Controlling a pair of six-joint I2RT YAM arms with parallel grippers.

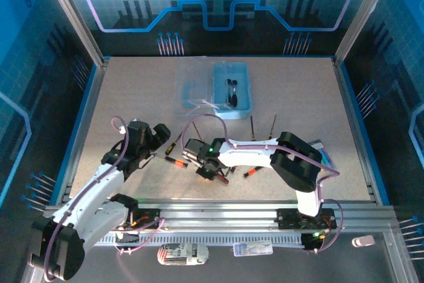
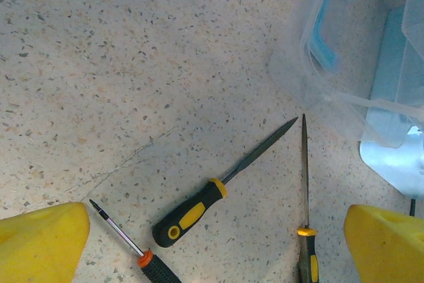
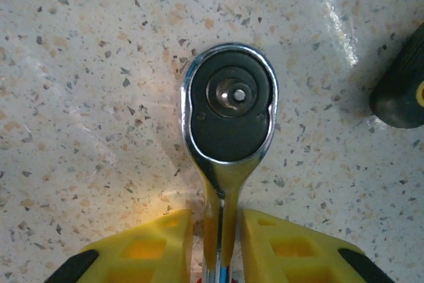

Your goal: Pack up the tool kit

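The ratchet wrench (image 3: 228,107) is being seen flat on the speckled table (image 3: 79,97) at the frame's centre. Its chrome shaft is being flanked closely by the right gripper (image 3: 217,223) at the bottom edge; whether it is being pinched cannot be told. The left gripper (image 2: 215,230) is being held spread wide over loose screwdrivers (image 2: 192,213). The pale-blue box (image 1: 246,91) is being seen open at upper centre.

You have one box (image 1: 242,77) and one ratchet wrench (image 3: 228,107); the left wrist view gives you one Phillips screwdriver (image 2: 122,236) and two files (image 2: 199,209).
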